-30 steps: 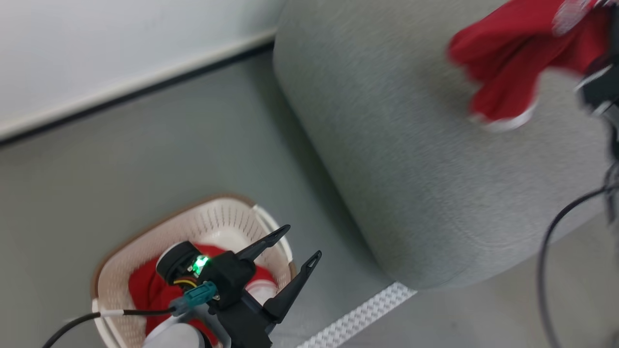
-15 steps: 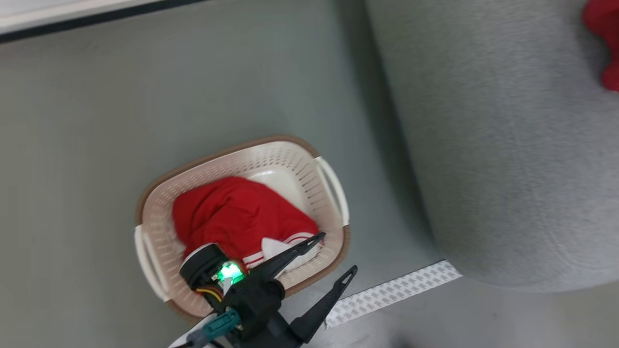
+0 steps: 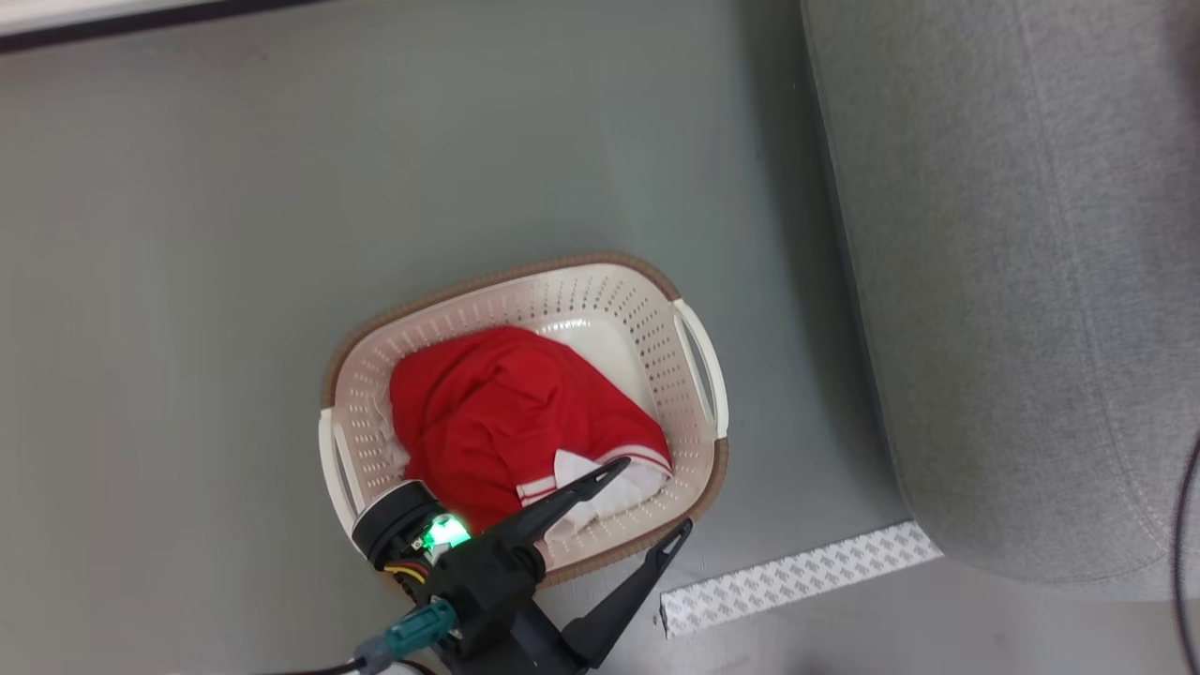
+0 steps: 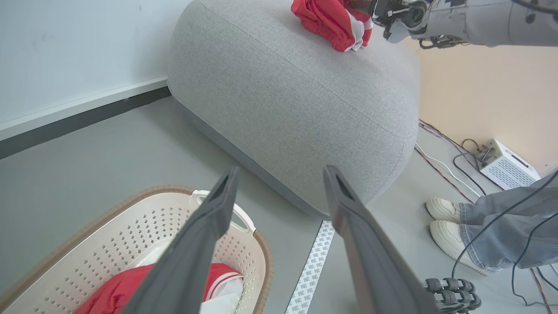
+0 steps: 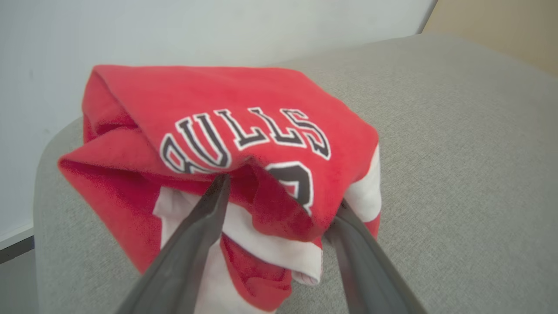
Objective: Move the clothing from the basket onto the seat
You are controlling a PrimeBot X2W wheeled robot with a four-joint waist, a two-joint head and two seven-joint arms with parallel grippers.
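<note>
**One jersey on the seat, one garment left in the basket**

The right gripper (image 5: 281,192) sits at a red "BULLS" jersey (image 5: 244,100) heaped on the grey seat (image 3: 1031,281). Its two fingers are spread wide, with folds of cloth lying between and over the tips, and nothing looks pinched. On the floor (image 3: 281,234) near the seat, the basket (image 3: 609,295) holds a second red garment (image 3: 497,412) with white trim, bunched toward its near wall. The left gripper (image 3: 653,497) hangs above the basket's near rim, jaws wide apart and empty, clear of the cloth. A person's white shoes (image 4: 444,209) stand on the floor by the seat's corner.

The task looks about half done, and the step in hand appears to be the reach for the second piece. That calls for the left gripper to drop into the basket over the crown of the fabric. It should close on a thick fold rather than the thin trim, then lift clear of the rim. The right fingers would need to back away without dragging the jersey off the seat.
</note>
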